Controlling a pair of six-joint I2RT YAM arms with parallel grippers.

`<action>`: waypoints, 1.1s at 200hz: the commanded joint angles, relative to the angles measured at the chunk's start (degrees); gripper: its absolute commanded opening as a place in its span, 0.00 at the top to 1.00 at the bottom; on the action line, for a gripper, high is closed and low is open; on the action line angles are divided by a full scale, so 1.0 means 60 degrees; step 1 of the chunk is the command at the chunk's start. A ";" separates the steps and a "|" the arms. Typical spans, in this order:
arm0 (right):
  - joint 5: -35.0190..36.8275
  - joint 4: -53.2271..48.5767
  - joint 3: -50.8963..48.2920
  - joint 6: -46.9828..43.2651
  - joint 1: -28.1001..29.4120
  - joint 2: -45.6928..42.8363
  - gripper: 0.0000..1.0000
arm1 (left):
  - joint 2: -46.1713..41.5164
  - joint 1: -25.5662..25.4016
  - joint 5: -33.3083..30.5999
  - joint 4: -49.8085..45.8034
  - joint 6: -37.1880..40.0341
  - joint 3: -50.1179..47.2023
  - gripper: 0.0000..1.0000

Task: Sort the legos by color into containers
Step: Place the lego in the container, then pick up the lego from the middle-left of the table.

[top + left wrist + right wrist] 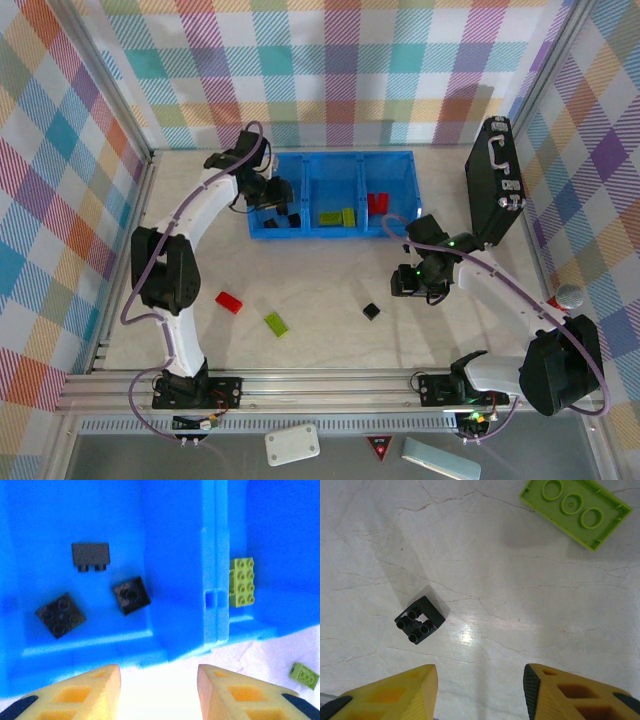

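Note:
The blue bin point(305, 232) holds the containers side by side. My left gripper point(272, 192) hovers over the left compartment, open and empty point(158, 672). Below it lie three black legos point(131, 595), with a green one point(242, 582) past the divider. The middle compartment has green legos point(338, 217) and the right one red point(377, 203). A red brick point(229, 301), a green brick point(276, 323) and a black brick point(371, 311) lie loose on the table. My right gripper point(408, 284) hangs open just right of the black brick point(419, 620), nothing between its fingers point(480, 672).
A black case with a handle point(495, 185) leans against the right wall beside the bin. Plaid walls close in the table on three sides. A green brick point(576, 509) lies studs down beyond my right gripper.

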 commanded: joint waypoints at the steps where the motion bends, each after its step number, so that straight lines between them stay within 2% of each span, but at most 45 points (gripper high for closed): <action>1: -0.0162 -0.0052 0.0098 -0.0090 0.0069 -0.0012 0.50 | -0.0708 -0.0394 -0.0348 -0.0204 -0.0434 -0.0647 0.56; 32: -0.0243 0.0038 0.0024 -0.0140 0.0069 -0.0010 0.50 | -0.1411 -0.1167 -0.0874 -0.0155 -0.0852 -0.1355 0.56; 85: -0.0463 0.0182 -0.0081 -0.0196 0.0061 -0.0041 0.50 | -0.2013 -0.2965 -0.1761 0.0075 -0.1839 -0.2286 0.55; 134: -0.0546 0.0171 -0.0046 -0.0175 0.0072 -0.0056 0.50 | -0.1865 -0.4263 -0.1843 0.0759 -0.2791 -0.2946 0.55; 169: -0.0198 0.0131 -0.0049 -0.0066 0.0069 -0.0212 0.50 | -0.1340 -0.5217 -0.2014 0.0894 -0.3158 -0.2754 0.55; 189: 0.0084 0.0085 -0.0076 0.0041 0.0069 -0.0345 0.50 | -0.0971 -0.5782 -0.1687 0.1279 -0.2757 -0.2554 0.55; 202: 0.0182 0.0056 -0.0061 0.0080 0.0058 -0.0404 0.50 | -0.0692 -0.6104 -0.1071 0.1608 -0.1932 -0.2453 0.56; 220: 0.0321 0.0072 -0.0067 0.0146 0.0000 -0.0530 0.49 | -0.0363 -0.6570 -0.0841 0.1693 -0.0589 -0.2290 0.56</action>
